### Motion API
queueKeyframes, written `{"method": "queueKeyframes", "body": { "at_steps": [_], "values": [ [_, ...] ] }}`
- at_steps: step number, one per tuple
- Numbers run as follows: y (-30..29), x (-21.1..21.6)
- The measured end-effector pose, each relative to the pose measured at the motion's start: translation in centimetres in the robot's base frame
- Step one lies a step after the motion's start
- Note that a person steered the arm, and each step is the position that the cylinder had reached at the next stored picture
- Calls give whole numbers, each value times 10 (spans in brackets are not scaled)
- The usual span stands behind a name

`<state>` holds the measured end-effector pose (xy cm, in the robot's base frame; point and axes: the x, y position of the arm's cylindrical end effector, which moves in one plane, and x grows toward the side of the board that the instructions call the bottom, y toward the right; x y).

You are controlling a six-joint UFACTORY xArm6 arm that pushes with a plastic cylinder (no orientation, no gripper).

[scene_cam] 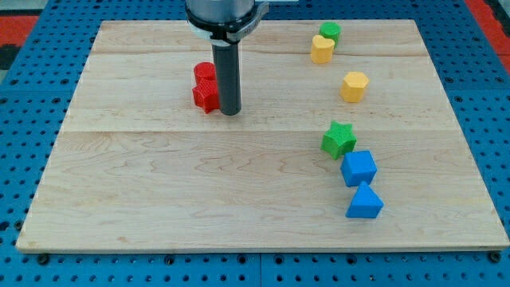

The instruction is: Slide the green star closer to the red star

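Observation:
The green star (339,139) lies on the wooden board's right half. The red star (205,96) lies at the upper left of centre, with a red cylinder (204,73) touching it just above. My tip (229,112) stands right beside the red star, on its right, and far to the left of the green star. The rod rises from it to the view's top.
A blue cube (358,168) touches the green star's lower right, with a blue triangular block (364,202) below it. A yellow hexagonal block (355,86) lies above the green star. A yellow block (322,49) and a green cylinder (330,33) sit near the top edge.

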<state>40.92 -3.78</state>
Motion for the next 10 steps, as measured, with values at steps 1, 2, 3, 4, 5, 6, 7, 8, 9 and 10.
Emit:
{"method": "queueKeyframes", "body": {
  "at_steps": [1, 2, 3, 4, 5, 6, 7, 8, 9, 10],
  "values": [
    [67, 0],
    [76, 0],
    [86, 0],
    [145, 1],
    [154, 26],
    [196, 61],
    [232, 57],
    [192, 69],
    [167, 69],
    [184, 76]
  ]
}}
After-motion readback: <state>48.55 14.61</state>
